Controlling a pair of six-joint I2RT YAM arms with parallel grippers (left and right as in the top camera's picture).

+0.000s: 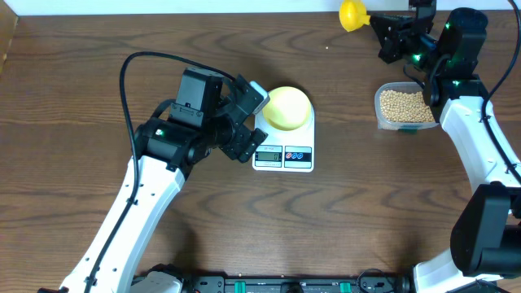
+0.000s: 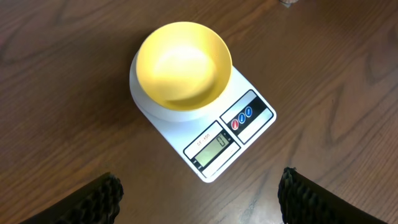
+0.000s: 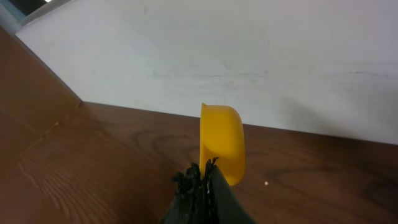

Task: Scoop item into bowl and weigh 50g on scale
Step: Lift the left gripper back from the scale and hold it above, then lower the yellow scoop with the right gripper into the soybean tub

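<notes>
The beans (image 1: 403, 104) sit in a clear plastic tub (image 1: 379, 110) on the right side of the table (image 1: 81, 81), a tan heap filling most of it. Only the overhead view shows them; neither wrist camera takes them in.

The bowl (image 1: 288, 107) stands on the round platform of the scale (image 1: 283, 155), near the middle of the table and well apart from the tub. From above it is just a pale yellow disc. The left wrist view looks right down into the bowl (image 2: 183, 62), and its inside is bare and smooth. The same view shows the scale (image 2: 245, 134) more clearly: a small grey display and coloured buttons on the front edge, though I cannot read the figure for sure.

The left gripper (image 1: 252, 122) hangs just beside the scale's left edge, jaws spread wide and holding nothing. In its own camera the left gripper (image 2: 199, 208) shows only as two dark fingers (image 2: 99, 199) at the bottom corners, with wood between them.

The right gripper (image 1: 383, 37) is up at the far edge of the table, beyond the tub. Its jaws are pressed together on the handle of a bright yellow scoop (image 1: 353, 14). The overhead view shows the scoop's cup pointing left. The right wrist view shows the scoop (image 3: 222, 144) edge-on against a white wall, with the right gripper (image 3: 199, 180) clamped below it.
</notes>
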